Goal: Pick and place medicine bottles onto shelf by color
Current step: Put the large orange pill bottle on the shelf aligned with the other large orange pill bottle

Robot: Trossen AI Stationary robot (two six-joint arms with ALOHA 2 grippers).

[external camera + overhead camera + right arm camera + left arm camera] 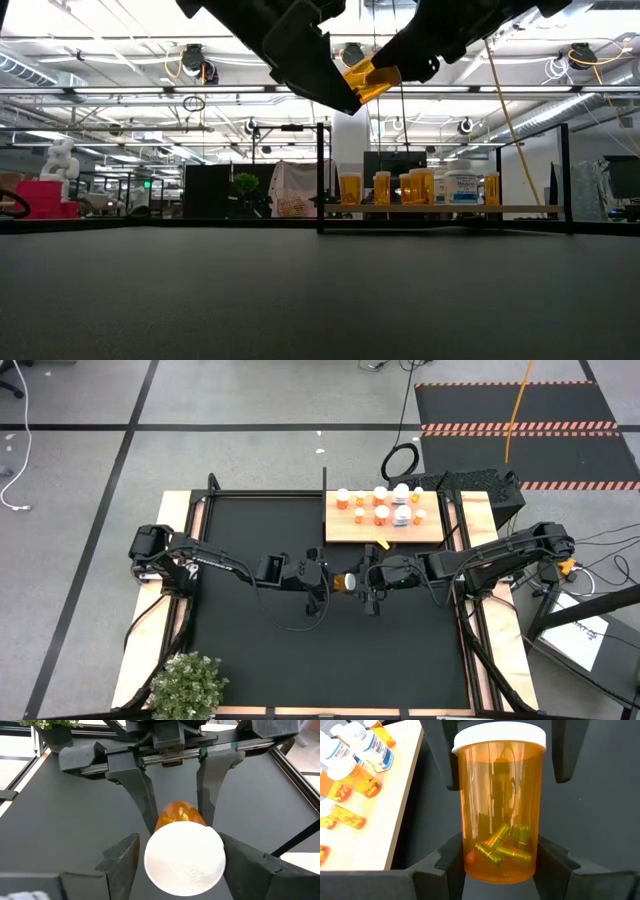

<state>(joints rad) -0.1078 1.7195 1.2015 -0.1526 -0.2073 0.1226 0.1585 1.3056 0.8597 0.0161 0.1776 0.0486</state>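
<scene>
- High view: an orange bottle was held in the air over the black mat, between the left gripper and the right gripper. It was well short of the shelf at the far edge, where the other bottles were stood.
- Low view: the orange bottle was seen tilted, high above the mat. On the shelf, orange bottles were lined up, with a white one among them.
- Left wrist view: the base of the orange bottle was clamped by the left gripper. A few capsules were lying at its bottom – otherwise it was empty.
- Right wrist view: the white cap was flanked by the right gripper, its fingers spread and apparently not touching.
- Judgement – the hand-over would be done best if the right fingers were closed squarely just below the cap, and the left grip loosened only once that hold was firm.
</scene>
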